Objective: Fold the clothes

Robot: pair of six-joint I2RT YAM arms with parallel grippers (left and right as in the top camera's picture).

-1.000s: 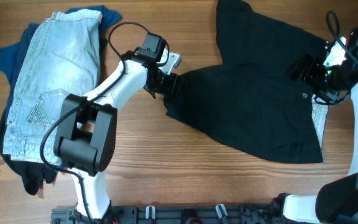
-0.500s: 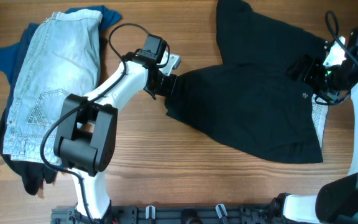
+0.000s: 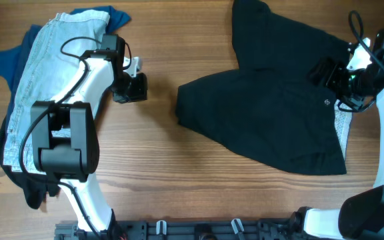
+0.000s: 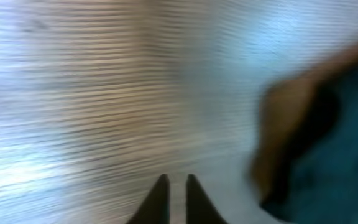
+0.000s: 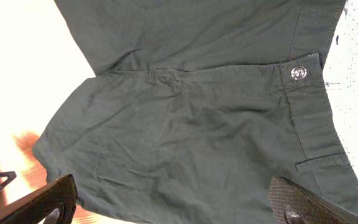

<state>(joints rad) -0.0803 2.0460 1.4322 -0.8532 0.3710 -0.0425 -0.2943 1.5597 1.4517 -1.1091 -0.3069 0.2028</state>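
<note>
The black shorts (image 3: 265, 113) lie spread over the centre-right of the table, and their button (image 5: 299, 73) and waistband show in the right wrist view. My right gripper (image 3: 329, 72) hovers open over the waistband end, its fingers (image 5: 42, 200) wide apart above the dark cloth (image 5: 191, 130) and not touching it. My left gripper (image 3: 131, 87) is over bare wood beside the light-blue denim shorts (image 3: 52, 87), well left of the black shorts. In the blurred left wrist view its fingertips (image 4: 160, 198) stand nearly together with nothing between them.
The denim shorts lie on a blue top (image 3: 12, 57) in a heap at the table's left side, with dark cloth (image 3: 35, 190) under the heap's near end. Bare wood (image 3: 159, 153) separates the heap from the black shorts. The arm bases stand at the front edge.
My left arm has swung left, away from the black shorts' left hem to beside the denim pile, carrying nothing. The shorts' left corner now lies loose. The right arm has not moved.
</note>
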